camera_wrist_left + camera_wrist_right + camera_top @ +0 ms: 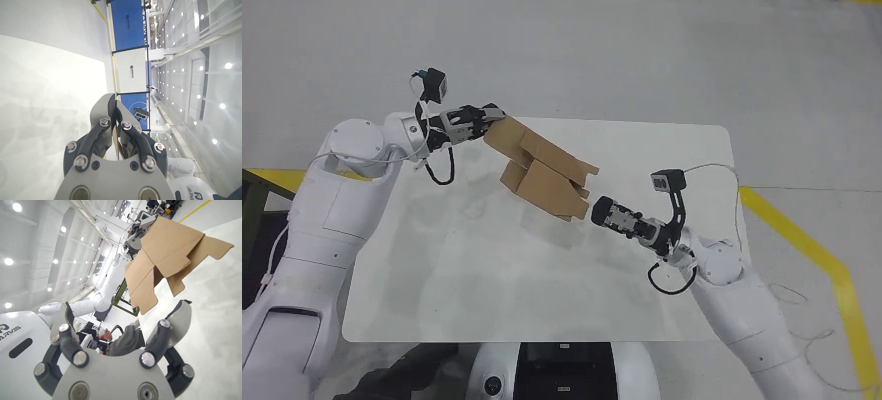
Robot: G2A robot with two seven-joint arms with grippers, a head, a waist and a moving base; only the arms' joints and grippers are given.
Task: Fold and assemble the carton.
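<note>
A brown cardboard carton (545, 172), partly unfolded with loose flaps, hangs in the air over the white table (492, 290). My left gripper (489, 122) is shut on its far-left edge; in the left wrist view the thin cardboard edge (115, 140) is pinched between the fingers (102, 111). My right gripper (596, 212) stands open just right of the carton's lower flap, not touching it. In the right wrist view the carton (166, 256) hangs ahead of the spread fingers (181, 311), with the left gripper (140, 230) clamped on its far end.
The table's right edge and rounded corner lie near a yellow floor line (802, 240). A green frame (257, 185) stands off the table's left side. A loose cable (722, 170) runs from the right arm across the table's right side.
</note>
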